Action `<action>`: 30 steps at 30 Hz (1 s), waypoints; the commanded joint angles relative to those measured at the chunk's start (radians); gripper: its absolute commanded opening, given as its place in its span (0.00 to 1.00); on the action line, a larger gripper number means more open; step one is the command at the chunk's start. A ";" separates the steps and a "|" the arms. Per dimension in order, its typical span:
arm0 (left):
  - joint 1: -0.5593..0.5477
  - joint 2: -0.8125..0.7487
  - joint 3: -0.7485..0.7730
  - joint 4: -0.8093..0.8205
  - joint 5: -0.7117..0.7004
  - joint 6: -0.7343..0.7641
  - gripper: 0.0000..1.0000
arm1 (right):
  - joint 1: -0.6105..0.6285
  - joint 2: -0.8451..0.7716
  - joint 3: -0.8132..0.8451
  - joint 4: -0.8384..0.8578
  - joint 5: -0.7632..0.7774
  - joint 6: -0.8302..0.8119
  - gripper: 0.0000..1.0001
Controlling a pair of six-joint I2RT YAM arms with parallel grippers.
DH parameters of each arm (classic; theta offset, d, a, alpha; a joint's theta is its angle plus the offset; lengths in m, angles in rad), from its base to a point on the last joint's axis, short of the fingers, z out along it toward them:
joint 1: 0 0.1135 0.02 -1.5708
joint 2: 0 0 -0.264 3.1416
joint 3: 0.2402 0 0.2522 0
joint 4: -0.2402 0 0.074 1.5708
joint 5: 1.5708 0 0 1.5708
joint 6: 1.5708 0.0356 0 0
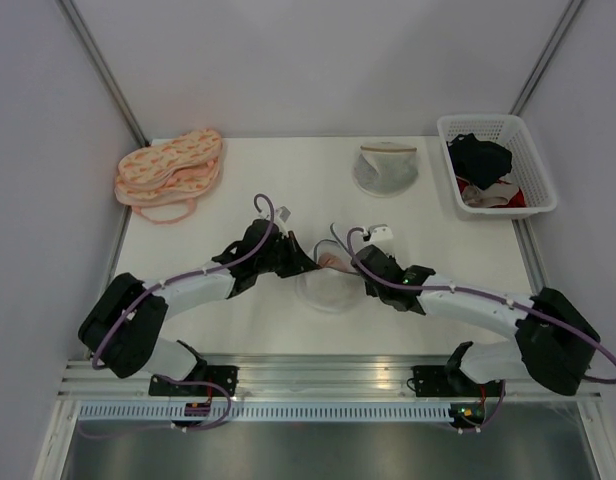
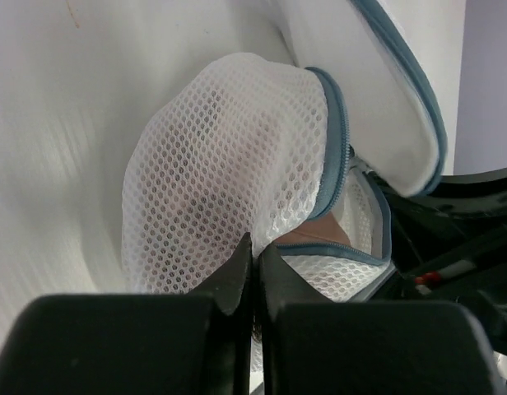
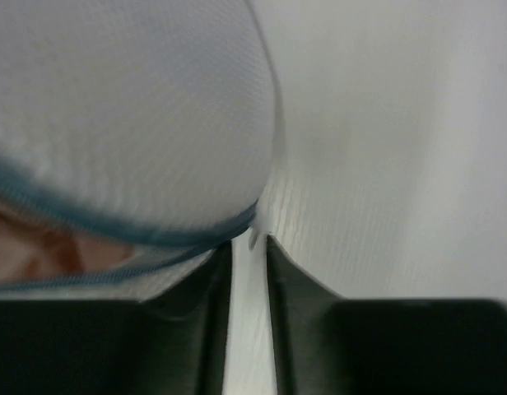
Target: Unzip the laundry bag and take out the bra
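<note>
The laundry bag [image 1: 328, 287] lies on the table between my two grippers. In the left wrist view its white mesh [image 2: 229, 164] has a blue-grey zipper tape that stands parted. The pale pink bra [image 2: 321, 235] shows inside the opening, and also in the top view [image 1: 333, 262]. My left gripper [image 2: 255, 243] [image 1: 300, 262] is shut on a fold of the bag's mesh. My right gripper [image 3: 249, 243] [image 1: 364, 272] is at the bag's right edge. Its fingers stand a narrow gap apart, with the small zipper pull [image 3: 255, 237] at their tips and the table showing between them.
A stack of peach-orange patterned bras [image 1: 170, 168] lies at the back left. A greyer round mesh bag with a beige band [image 1: 385, 167] sits at the back middle. A white basket [image 1: 528, 150] with dark clothes stands at the back right.
</note>
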 commanded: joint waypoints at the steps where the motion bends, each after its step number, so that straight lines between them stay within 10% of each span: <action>1: -0.002 -0.105 -0.013 -0.026 -0.023 0.030 0.02 | -0.001 -0.206 0.024 -0.024 -0.099 -0.026 0.35; 4: -0.002 -0.157 -0.016 -0.066 -0.028 0.030 0.02 | 0.012 -0.299 0.081 -0.083 -0.176 -0.074 0.60; 11: -0.008 -0.194 -0.004 -0.103 -0.002 0.041 0.02 | 0.077 -0.305 0.264 -0.189 -0.164 -0.117 0.68; 22: -0.014 -0.298 -0.033 -0.141 -0.003 0.022 0.02 | 0.075 -0.089 0.261 0.034 -0.227 -0.098 0.25; 30: -0.014 -0.338 -0.073 -0.140 -0.010 0.004 0.02 | 0.074 -0.009 0.154 0.204 -0.440 -0.022 0.24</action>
